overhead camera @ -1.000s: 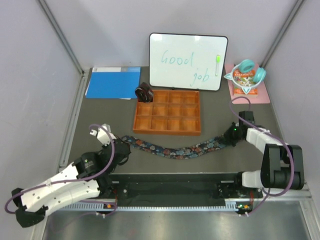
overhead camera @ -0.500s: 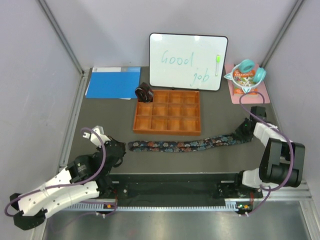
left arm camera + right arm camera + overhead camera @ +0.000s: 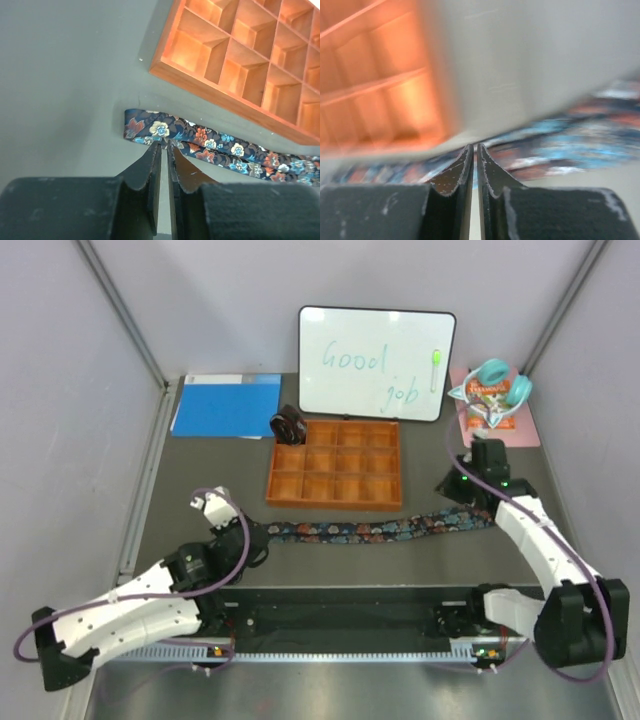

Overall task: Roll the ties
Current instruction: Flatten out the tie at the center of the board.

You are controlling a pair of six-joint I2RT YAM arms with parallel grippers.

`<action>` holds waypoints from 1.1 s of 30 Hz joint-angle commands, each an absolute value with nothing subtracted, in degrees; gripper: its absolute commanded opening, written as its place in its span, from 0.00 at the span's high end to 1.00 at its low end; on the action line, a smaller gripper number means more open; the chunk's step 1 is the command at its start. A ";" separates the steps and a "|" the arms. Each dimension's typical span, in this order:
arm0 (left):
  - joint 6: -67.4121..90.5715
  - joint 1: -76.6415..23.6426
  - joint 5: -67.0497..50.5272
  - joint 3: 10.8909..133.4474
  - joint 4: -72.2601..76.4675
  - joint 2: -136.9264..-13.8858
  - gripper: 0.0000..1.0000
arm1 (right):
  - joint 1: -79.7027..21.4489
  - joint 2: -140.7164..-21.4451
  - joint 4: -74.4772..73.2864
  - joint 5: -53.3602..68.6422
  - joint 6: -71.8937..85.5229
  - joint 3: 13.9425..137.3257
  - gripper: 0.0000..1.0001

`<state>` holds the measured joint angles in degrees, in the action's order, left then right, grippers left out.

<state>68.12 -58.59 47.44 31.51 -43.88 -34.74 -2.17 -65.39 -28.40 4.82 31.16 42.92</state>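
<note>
The navy floral tie (image 3: 370, 531) lies flat, stretched almost straight across the surface (image 3: 200, 475), just in front of the orange tray (image 3: 335, 504). The dark rolled tie (image 3: 289, 426) sits in the tray's far left corner. The left end effector (image 3: 164, 145) is nearly clenched, its tips well above the floral tie's left end. It does not pinch the fabric. The right end effector (image 3: 473, 147) is clenched near the tie's right end, with nothing seen between its fingers.
</note>
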 commanded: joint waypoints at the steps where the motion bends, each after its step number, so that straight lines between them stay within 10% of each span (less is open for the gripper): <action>1: 58.04 -55.48 46.33 34.54 -32.63 -40.16 0.89 | -17.98 -62.48 -25.94 9.49 35.59 47.28 0.94; 13: 48.87 -37.88 11.61 35.86 -16.97 -62.65 0.88 | -41.92 -89.99 -21.71 13.98 37.97 64.15 1.00; 33: 49.39 -37.09 13.18 27.61 -23.10 -61.71 0.88 | -43.24 -89.12 -18.37 15.64 39.46 58.18 1.00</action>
